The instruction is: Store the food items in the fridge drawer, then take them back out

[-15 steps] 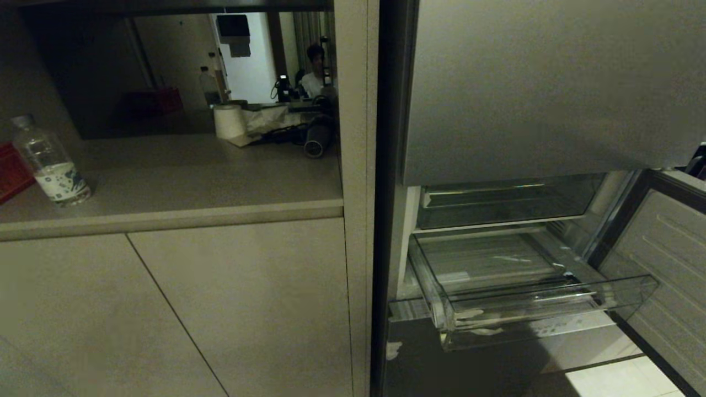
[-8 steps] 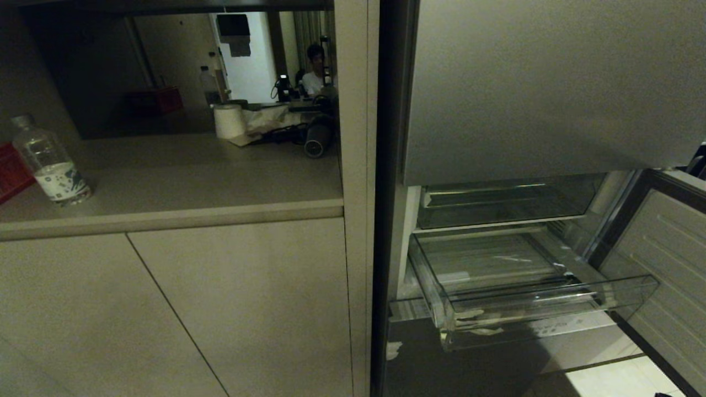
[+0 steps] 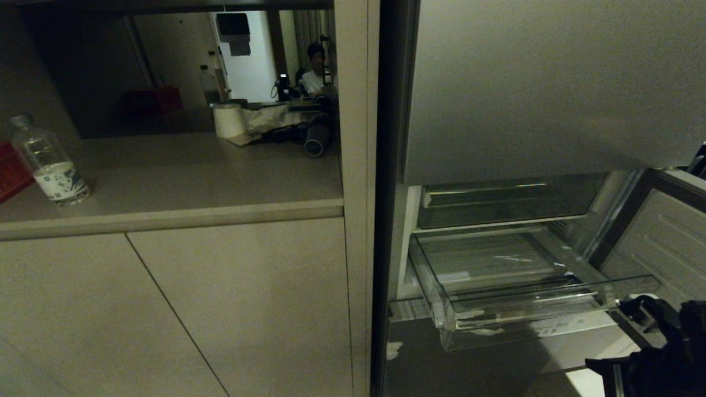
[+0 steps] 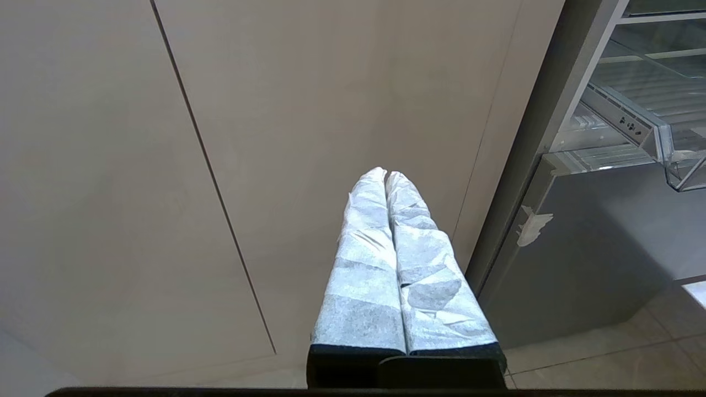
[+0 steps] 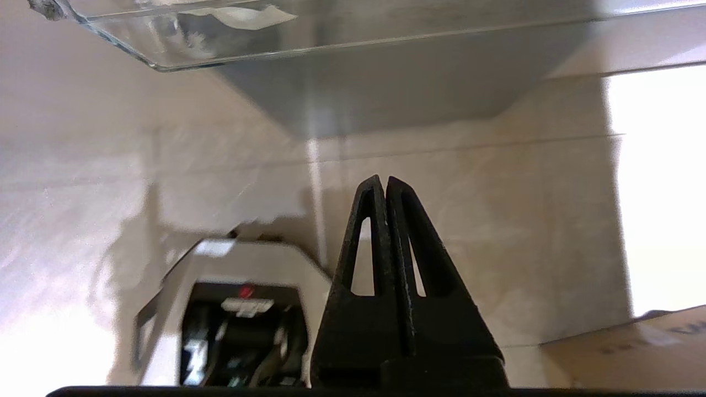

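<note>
Head view, largest first: grey steel fridge door panel [image 3: 546, 82] filling the upper right, closed above the open lower compartment. Left of it, beige cabinet doors [image 3: 165, 309] under a countertop [image 3: 182, 182]. On the right edge, the opened lower door's ribbed inner liner [image 3: 662, 242]. Inside the fridge, a shallower clear tray [image 3: 507, 201] pushed in, and beneath it the fridge drawer [image 3: 529, 300], pulled out past the fridge front, transparent, ribbed floor bare, nothing visible inside. No food item in sight in any view. Further back on the countertop, a white paper roll [image 3: 229, 121], a dark cylinder on its side [image 3: 315, 140] and, at the far left, a plastic water bottle [image 3: 48, 162] standing upright. Reflected or seen behind the counter, a person [image 3: 315, 69], seated.

Right gripper [image 5: 384, 184] low at the bottom right corner of the head view, just beside the drawer's right front corner but not touching it; black fingers pressed together, holding nothing, drawer's underside above them in the wrist view.

Left gripper [image 4: 385, 175] facing the cabinet doors, well apart from the drawer; white-wrapped fingers [image 4: 364, 264] closed against each other, nothing between them.
</note>
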You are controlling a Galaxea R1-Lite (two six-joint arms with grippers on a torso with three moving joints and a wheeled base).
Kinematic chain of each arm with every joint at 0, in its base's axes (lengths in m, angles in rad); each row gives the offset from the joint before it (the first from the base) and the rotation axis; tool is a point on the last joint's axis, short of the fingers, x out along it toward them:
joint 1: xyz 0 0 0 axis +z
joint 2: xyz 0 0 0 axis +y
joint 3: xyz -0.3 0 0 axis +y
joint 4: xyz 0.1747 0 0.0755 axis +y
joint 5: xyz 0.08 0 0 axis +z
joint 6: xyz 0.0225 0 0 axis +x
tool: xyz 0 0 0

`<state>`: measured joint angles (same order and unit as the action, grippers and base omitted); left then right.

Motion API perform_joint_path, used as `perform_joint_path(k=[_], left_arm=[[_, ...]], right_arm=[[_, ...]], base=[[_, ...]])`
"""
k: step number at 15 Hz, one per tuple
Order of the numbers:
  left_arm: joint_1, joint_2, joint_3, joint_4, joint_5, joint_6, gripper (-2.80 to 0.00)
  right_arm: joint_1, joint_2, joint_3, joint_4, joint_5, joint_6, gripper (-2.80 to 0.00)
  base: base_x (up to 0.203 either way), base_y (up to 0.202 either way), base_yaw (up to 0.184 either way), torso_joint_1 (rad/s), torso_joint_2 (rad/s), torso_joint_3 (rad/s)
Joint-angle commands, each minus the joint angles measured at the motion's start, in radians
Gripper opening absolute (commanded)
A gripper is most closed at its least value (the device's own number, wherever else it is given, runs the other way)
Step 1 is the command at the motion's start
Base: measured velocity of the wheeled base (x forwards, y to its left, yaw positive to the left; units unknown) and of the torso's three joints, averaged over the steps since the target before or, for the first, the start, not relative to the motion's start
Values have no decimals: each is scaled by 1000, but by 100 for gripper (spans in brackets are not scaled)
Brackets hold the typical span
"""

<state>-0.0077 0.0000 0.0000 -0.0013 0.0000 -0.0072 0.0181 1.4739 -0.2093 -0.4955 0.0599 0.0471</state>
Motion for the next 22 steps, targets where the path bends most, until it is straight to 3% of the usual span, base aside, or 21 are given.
perform_joint_path(k=[1, 12, 17, 22], left_arm=[[0, 0, 0, 0, 0, 0, -280], [0, 0, 0, 0, 0, 0, -280], [0, 0, 0, 0, 0, 0, -280], [0, 0, 0, 0, 0, 0, -280]], right_arm=[[0, 177, -69, -4, 42, 1, -280], [2, 428, -349, -23, 116, 14, -280], [4, 562, -447, -175, 115, 47, -280], [15, 708, -642, -247, 115, 70, -280]], base=[[0, 0, 0, 0, 0, 0], [0, 0, 0, 0, 0, 0], [0, 0, 0, 0, 0, 0], [0, 0, 0, 0, 0, 0]])
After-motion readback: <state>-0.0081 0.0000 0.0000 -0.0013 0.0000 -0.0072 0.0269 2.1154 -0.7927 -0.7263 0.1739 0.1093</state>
